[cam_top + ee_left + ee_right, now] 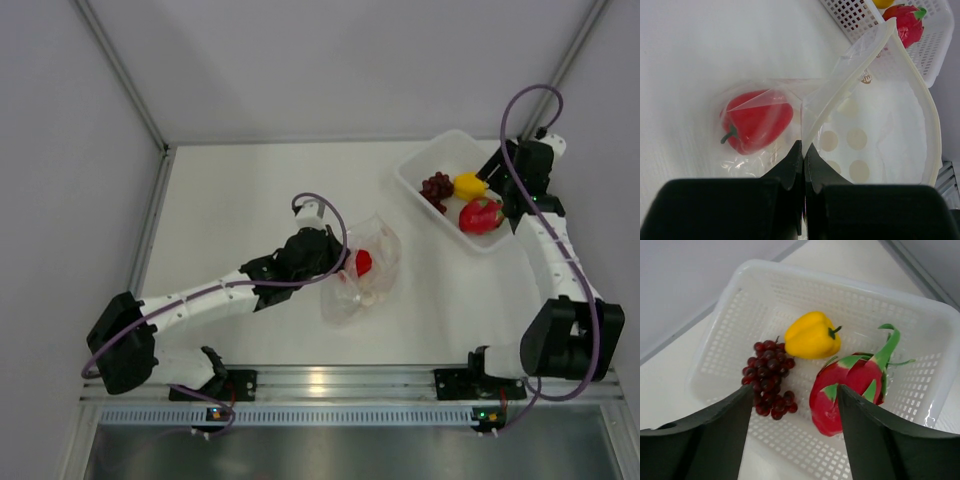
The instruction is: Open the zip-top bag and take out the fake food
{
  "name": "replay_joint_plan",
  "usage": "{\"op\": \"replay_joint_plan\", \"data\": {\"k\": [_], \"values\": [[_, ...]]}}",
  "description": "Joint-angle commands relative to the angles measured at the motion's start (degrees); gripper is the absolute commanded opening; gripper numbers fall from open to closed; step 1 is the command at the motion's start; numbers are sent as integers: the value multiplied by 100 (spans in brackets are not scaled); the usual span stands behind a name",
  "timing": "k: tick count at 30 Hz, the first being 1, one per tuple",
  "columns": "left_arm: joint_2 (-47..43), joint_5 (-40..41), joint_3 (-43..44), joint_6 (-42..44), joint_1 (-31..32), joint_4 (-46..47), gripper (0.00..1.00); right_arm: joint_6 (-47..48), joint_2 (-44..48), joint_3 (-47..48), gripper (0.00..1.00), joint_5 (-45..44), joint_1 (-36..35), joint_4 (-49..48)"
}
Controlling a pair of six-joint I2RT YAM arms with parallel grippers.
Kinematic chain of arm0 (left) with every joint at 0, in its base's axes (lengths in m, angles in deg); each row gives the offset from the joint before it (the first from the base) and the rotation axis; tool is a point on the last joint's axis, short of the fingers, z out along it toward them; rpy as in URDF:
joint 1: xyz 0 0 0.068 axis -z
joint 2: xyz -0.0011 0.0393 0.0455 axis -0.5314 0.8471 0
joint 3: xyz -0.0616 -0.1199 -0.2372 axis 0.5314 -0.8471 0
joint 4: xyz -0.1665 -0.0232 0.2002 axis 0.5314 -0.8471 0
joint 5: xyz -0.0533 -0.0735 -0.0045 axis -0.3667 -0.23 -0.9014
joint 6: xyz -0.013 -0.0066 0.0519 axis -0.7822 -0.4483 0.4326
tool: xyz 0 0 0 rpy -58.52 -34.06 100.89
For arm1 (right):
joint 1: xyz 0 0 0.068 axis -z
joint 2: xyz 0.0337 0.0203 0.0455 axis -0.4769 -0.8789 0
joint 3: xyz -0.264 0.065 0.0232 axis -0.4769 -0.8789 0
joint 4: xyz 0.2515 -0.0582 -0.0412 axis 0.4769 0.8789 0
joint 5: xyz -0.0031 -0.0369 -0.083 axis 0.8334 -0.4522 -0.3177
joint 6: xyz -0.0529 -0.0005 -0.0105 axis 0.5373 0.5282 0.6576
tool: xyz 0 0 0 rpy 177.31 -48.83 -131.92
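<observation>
The zip-top bag [372, 285] lies mid-table, its mouth held open; in the left wrist view [890, 130] the white zip strip arcs up. A red pepper [364, 261] [757, 120] is still inside it. My left gripper [335, 262] [804, 150] is shut on the bag's near edge. My right gripper [490, 175] [794, 390] is open and empty, hovering over a white basket [420, 160] [755, 270]. The basket holds the grape bunch [436, 187] [767, 377], yellow pepper [469, 184] [812, 335] and pink-red fruit [481, 216] [850, 390].
The basket stands at the back right, near the right wall; its corner also shows in the left wrist view [935, 55]. Grey walls and metal rails enclose the white table [250, 200]. The arm bases sit on the rail at the near edge.
</observation>
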State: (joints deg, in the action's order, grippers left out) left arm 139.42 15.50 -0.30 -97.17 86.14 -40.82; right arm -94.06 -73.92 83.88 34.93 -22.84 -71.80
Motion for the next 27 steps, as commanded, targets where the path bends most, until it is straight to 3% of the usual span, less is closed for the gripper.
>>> {"op": "replay_joint_plan", "data": {"k": [1,3,11,14,20,27], "values": [[-198,-104,172,-54,-25,139,0,-129,591,17,60,1080,-151,129],[-198,-104,216,-63,-17,139,0,-129,942,-342,56,1450,-502,129],[-163,-192,497,-37,-16,131,0,-630,2540,-1521,46,1151,-2864,-46],[-102,-192,647,-37,-16,131,0,-797,2981,-1733,42,625,-3524,41],[214,-358,1007,-98,1,131,0,-903,3255,-2022,37,334,-4352,-248],[505,-306,1306,-282,89,139,0,-912,3054,-2155,34,8,-4793,-153]]}}
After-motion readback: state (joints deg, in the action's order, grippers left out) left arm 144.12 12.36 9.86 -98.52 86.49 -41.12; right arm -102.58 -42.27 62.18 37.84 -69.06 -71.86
